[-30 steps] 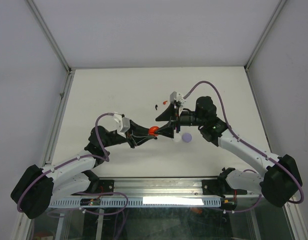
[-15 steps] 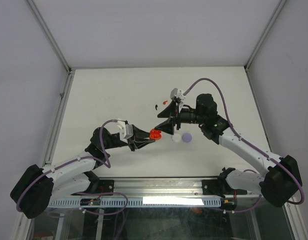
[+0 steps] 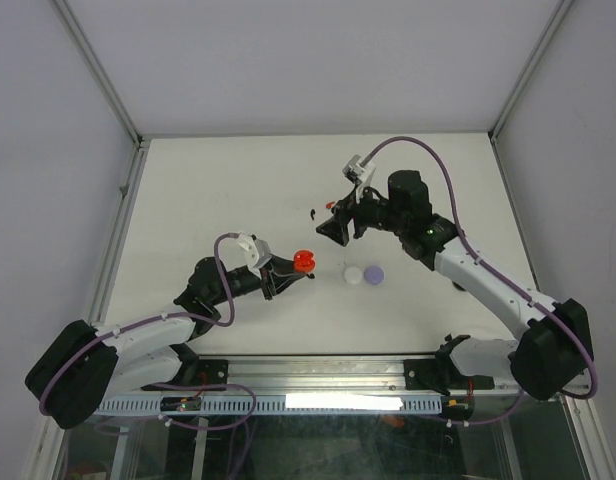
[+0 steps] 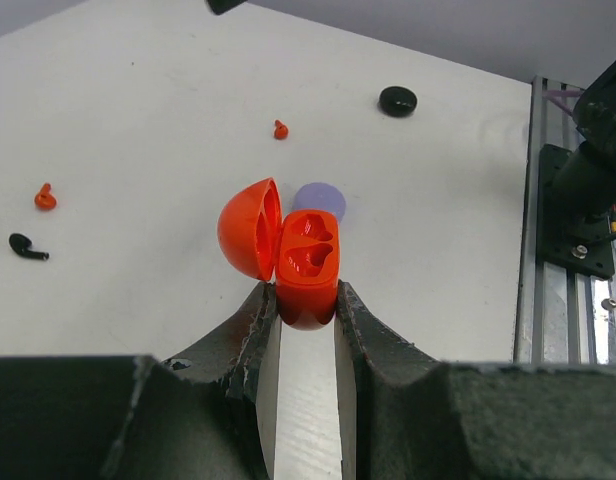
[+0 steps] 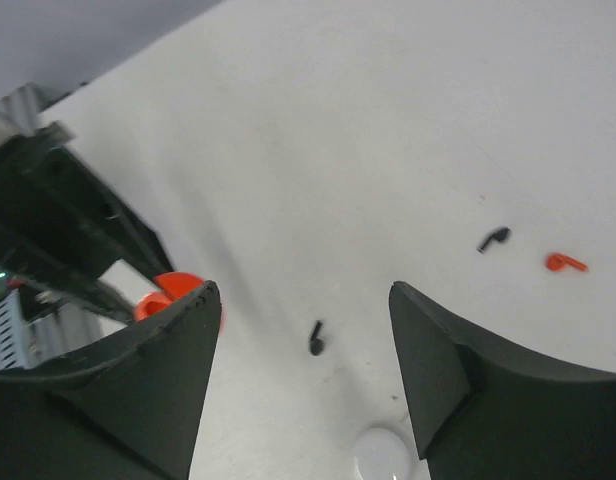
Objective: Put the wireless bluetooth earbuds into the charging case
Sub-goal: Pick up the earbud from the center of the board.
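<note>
Your left gripper [image 4: 304, 300] is clamped on the open red round plastic charging case [image 4: 308, 255]. Your right gripper [image 5: 303, 297] gapes wide, empty.

Left arm [image 3: 158, 325] stretched low, left gripper [image 4: 307, 305] fingers pinched nearly together; right arm [image 3: 488, 285] reaches farther forward, right gripper [image 5: 303, 300] fingers spread wide.

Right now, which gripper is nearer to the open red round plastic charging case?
Left. The left gripper is shut on the base of the open red round plastic charging case. The right gripper hangs open, apart from the case, farther forward and to its right.
</note>
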`<state>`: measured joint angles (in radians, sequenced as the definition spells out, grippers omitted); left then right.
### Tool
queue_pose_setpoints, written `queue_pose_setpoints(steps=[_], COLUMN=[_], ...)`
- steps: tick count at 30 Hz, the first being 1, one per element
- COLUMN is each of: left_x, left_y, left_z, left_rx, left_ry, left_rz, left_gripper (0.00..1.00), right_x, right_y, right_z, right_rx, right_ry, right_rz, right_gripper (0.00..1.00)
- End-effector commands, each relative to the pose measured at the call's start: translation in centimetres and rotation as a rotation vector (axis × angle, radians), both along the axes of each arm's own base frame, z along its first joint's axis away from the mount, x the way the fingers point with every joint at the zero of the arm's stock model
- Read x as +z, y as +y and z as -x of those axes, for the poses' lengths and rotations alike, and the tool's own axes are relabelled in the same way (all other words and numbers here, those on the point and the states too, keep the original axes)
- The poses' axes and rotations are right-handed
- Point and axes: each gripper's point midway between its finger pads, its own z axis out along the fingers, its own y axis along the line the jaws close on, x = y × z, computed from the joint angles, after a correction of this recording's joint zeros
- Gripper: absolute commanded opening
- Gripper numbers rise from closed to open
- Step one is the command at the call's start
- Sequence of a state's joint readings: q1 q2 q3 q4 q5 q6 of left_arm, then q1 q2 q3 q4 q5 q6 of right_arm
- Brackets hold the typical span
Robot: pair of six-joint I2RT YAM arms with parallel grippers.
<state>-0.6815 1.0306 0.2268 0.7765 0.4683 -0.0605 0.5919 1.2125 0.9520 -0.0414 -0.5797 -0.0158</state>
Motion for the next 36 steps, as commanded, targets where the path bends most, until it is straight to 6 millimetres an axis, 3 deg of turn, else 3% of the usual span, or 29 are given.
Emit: queue_pose_setpoints(steps=[1,8,20,27,36], left_x=[-0.4,-0.9,-0.9,-1.0,-1.1], left_y=[-0.3,-0.2,1.1,1.4,1.3], left_z=[-0.7,-1.7,-3.0,-3.3,-3.3], left_rx=[0.029,0.079,0.194,0.216,0.210], left_ry=[0.044,0.098,0.089,0.095,0.104], left_rz=[0.008,0.006,0.009,0.004,-0.005], left_gripper=[0.00,0.00,0.00,0.00,0.00], right_x=[-3.1,-8.6,-16.8,-18.9,-21.5], right_y=[-3.3,-8.7,-18.5,-19.9,-20.8], right_z=[-5.3,-8.5,-10.7,-11.9,-10.3], right_rx=[-0.257,-0.528,-0.855,-0.861,-0.869], right_ry=[0.037,0.146,0.422,0.519,0.666], right_rz=[0.162,0.354,0.480,0.408,0.385], right_gripper=[0.71,0.71,0.70,0.68,0.68])
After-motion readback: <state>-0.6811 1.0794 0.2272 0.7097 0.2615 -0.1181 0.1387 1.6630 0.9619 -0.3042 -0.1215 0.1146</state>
